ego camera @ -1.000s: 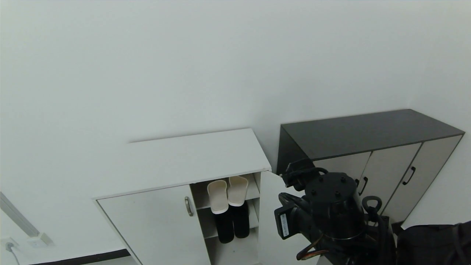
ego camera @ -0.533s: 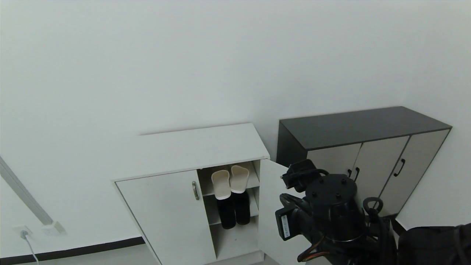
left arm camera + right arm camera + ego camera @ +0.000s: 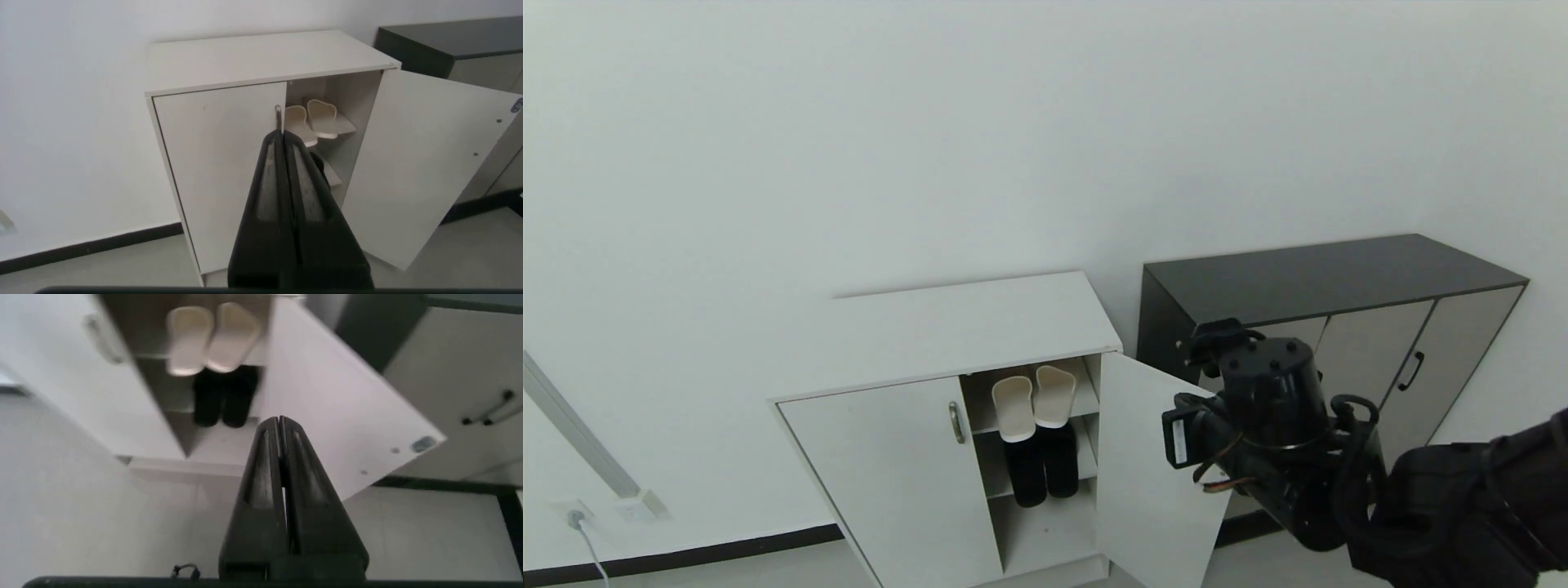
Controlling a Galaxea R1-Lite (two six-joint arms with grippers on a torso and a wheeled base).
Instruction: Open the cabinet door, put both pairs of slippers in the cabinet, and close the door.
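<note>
**Both pairs of slippers shelved, cabinet door hanging open**

A long, boxy dark cabinet (image 3: 1307, 273) with a matte black top and flat grey doors is standing against the wall. Just beside it, on the robot's left, the smaller white cabinet (image 3: 964, 322) is showing smooth laminate panels and square edges. Its right-hand door (image 3: 1152, 465), a plain flat white slab, is swinging wide open, while the left-hand door (image 3: 890, 482) is sitting closed with a small curved metal handle (image 3: 955, 422) at its inner edge. Inside, the cream slippers (image 3: 1033, 400), rounded and smooth, are lying side by side on the upper shelf, and the black slippers (image 3: 1041, 474) are resting as a pair on the shelf directly below. The left gripper (image 3: 282, 135) is pointing at the cabinet front, jaws pressed together and holding nothing; the right gripper (image 3: 280, 423) is hovering before the open compartment, jaws likewise pressed together.

Since half a second ago, the right arm has been shifting to the robot's right, uncovering more of the open door's face.
</note>
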